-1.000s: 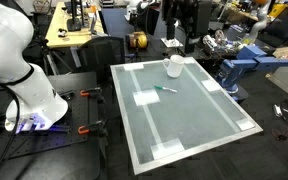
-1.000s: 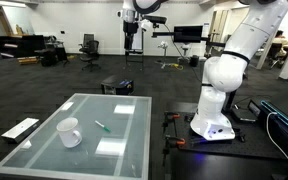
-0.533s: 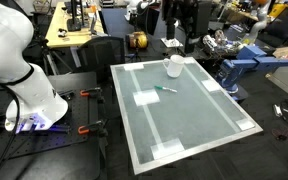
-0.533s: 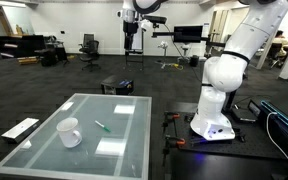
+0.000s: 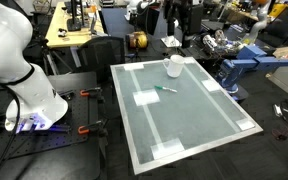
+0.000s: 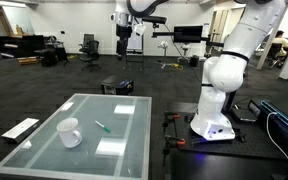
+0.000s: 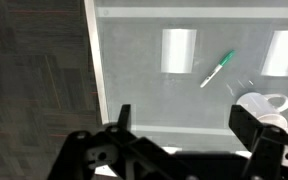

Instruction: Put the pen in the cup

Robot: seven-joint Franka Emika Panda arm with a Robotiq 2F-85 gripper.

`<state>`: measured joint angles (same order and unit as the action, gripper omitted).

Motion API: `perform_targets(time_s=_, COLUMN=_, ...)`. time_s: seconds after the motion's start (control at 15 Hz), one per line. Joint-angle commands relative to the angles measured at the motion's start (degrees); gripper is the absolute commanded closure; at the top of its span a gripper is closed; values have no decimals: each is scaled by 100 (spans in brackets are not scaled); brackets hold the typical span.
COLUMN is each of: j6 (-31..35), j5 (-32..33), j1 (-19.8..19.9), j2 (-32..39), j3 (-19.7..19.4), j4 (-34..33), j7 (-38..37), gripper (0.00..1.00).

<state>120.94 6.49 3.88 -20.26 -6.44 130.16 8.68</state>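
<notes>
The green pen (image 7: pixel 217 69) lies slanted on the glass table (image 7: pixel 144 100), with a lighter end toward its lower left. It also shows in both exterior views (image 5: pixel 165 90) (image 6: pixel 102 127). The white cup (image 5: pixel 173 67) stands upright near the pen (image 6: pixel 69 131). In the wrist view the cup (image 7: pixel 267 104) is partly hidden behind one finger. My gripper (image 6: pixel 123 40) hangs high above the table, open and empty. In the wrist view the gripper (image 7: pixel 184 125) has wide-apart fingers (image 7: pixel 122 115) over bare glass, short of the pen and cup.
White tape patches (image 7: pixel 178 50) (image 7: pixel 284 52) mark the table. The robot's white base (image 5: pixel 29 100) (image 6: pixel 219 95) stands beside the table. Dark carpet (image 7: pixel 34 80) surrounds it. Blue equipment (image 5: pixel 239 65) and desks (image 5: pixel 74 25) stand farther off.
The gripper has shifted a little to the left high in an exterior view. Pen and cup have not moved.
</notes>
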Motion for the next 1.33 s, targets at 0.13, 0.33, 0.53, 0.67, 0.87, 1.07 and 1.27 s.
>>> perform_targets(time_s=0.13, j6=309, j5=-705, j1=-59, j2=250, j3=172, j4=125, j7=-831, gripper=0)
perform_targets(time_s=0.33, j6=422, j5=-1003, j1=-77, j2=436, j3=276, j4=201, j7=-1343, gripper=0)
perform_targets(time_s=0.53, j6=568, j5=-1213, j1=-110, j2=726, j3=409, j4=226, j7=-1804, gripper=0)
perform_targets(time_s=0.67, j6=710, j5=-1237, j1=-139, j2=961, j3=524, j4=211, j7=-2099, gripper=0)
perform_targets(time_s=0.87, j6=1048, j5=-1254, j1=-226, j2=1366, j3=690, j4=199, j7=-2585, gripper=0)
perform_targets(time_s=1.07, j6=1452, j5=-1363, j1=-359, j2=1869, j3=813, j4=142, j7=-2921, gripper=0)
perform_targets(time_s=1.27, j6=1834, j5=-1547, j1=-500, j2=2315, j3=881, j4=96, j7=-3069, gripper=0)
